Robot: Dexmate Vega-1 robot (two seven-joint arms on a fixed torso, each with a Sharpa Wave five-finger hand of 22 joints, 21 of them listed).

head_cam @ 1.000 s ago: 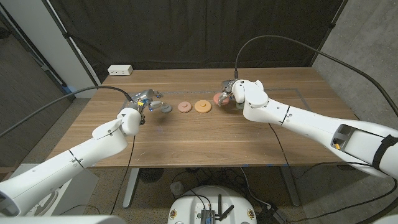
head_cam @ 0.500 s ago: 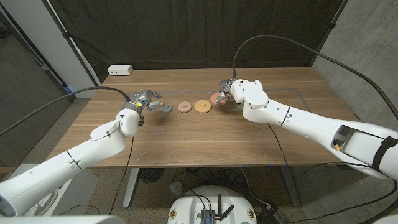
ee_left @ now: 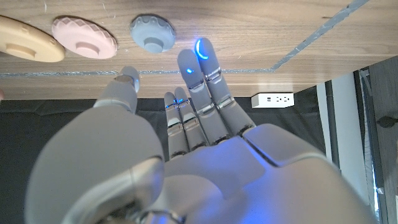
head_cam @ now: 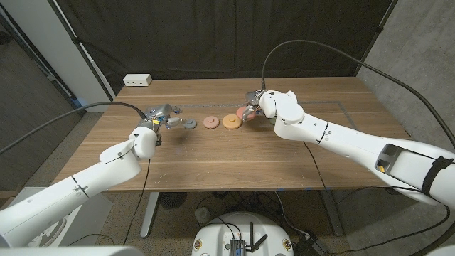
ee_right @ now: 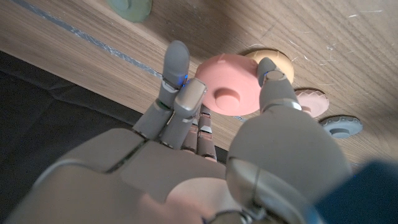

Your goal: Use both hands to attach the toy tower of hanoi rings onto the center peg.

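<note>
I am looking down on a wooden table [head_cam: 234, 153] with a warm brown grain; a faint pale line runs across its top near the far right part. Behind the table hangs a black curtain [head_cam: 213, 35], and a grey textured wall [head_cam: 419, 50] stands on the right side of the room. A white power strip [head_cam: 137, 80] lies at the table's far left corner. Black cables [head_cam: 313, 50] arc over from both arms.

Three toy rings lie in a row on the table between my two hands: a grey ring [head_cam: 190, 124], a pale pink ring [head_cam: 210, 122] just beside it, and an orange ring [head_cam: 230, 121] next in line.

My right hand [head_cam: 257, 107] pinches a larger salmon-pink ring [ee_right: 227, 92] between thumb and fingers, holding it just beside the orange ring, at the row's right end. The right wrist view shows this disc raised over the wood, its edge overlapping the orange ring, and a green ring [ee_right: 129, 7] lying well apart on the table.

My left hand [head_cam: 161, 116] is near the grey ring, at the row's left end. In the left wrist view its fingers [ee_left: 200, 74] are straight and close together, holding nothing, with a blue light glowing on one fingertip.
</note>
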